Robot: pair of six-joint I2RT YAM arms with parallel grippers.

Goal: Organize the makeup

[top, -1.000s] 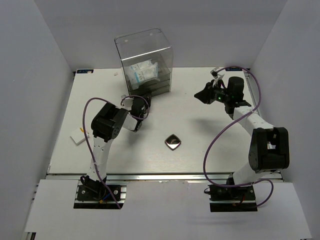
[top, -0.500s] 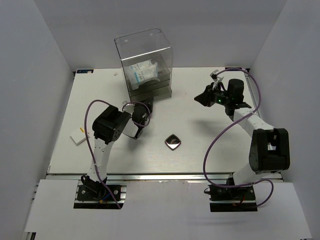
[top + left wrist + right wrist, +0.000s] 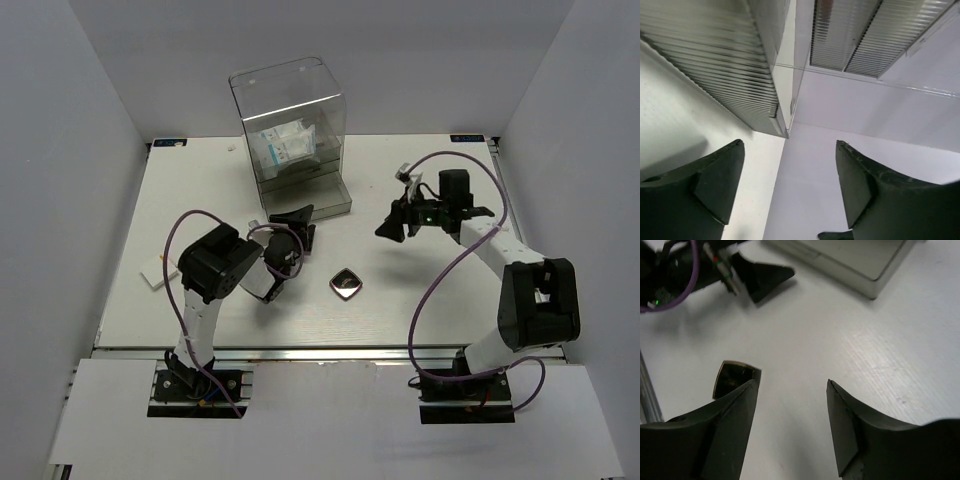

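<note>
My left pincer (image 3: 789, 150) has backed away from the acrylic box (image 3: 290, 105) toward me, and the bottom drawer (image 3: 325, 200) now stands pulled out over the worktop (image 3: 420, 300), where 1 second ago it sat closed; my right pincer (image 3: 791, 387) has moved a little lower and toward the near edge. I judge that the drawer is ready to receive, and that my right arm is going for the compact (image 3: 346, 284), which lies alone on the worktop between my 2 arms, toward the near edge. Both pincers are spread and hold nothing; in the right wrist view the compact peeks out behind 1 finger, not between them. The packets (image 3: 283, 146) sit stacked in the box's upper part; I cannot count them through the wall. I find no dark-red sticks anywhere; a small white thing (image 3: 157, 273) by the left edge is too small to name; my left wrist view shows only ribbed plastic, cut off.
</note>
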